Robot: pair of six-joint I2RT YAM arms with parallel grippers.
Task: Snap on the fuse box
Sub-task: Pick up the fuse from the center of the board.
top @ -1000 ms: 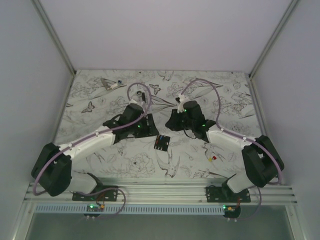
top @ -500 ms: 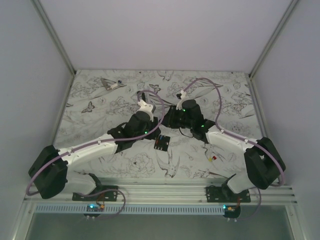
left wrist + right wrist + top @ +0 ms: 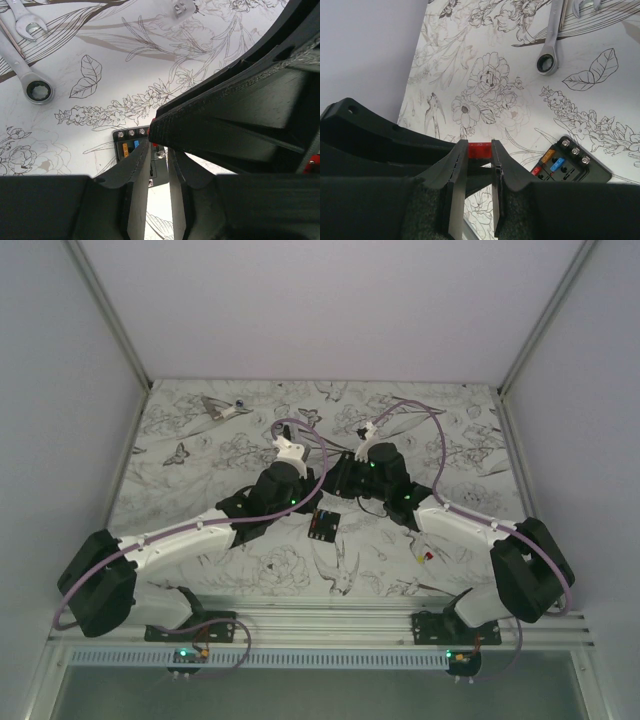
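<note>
The right gripper [image 3: 479, 147] is seen with its fingers [image 3: 455, 190] set narrow, and a small red piece [image 3: 481, 150] is pinched between their tips. The left gripper [image 3: 159, 156] is brought up tip to tip against it, so that each wrist view is partly filled by the other gripper's black body. The left fingers [image 3: 137, 192] are drawn close together with only a thin gap between them. A spot of red and a small silvery part are glimpsed at their tips, but whether anything is gripped there cannot be told. The fuse box [image 3: 323, 525] is found lying flat on the flower-printed table [image 3: 250, 570], held by neither gripper. In the left wrist view it [image 3: 129, 145] is seen just beyond the tip of the left-hand finger and partly covered by it, with an orange and a blue fuse showing. In the right wrist view it [image 3: 572, 167] is seen off to the right of the fingers, apart from them, with orange, blue and red fuses and a row of three screw heads along one edge. Farther beyond the fingertips a ring wrench [image 3: 549, 55] is laid on the table.
</note>
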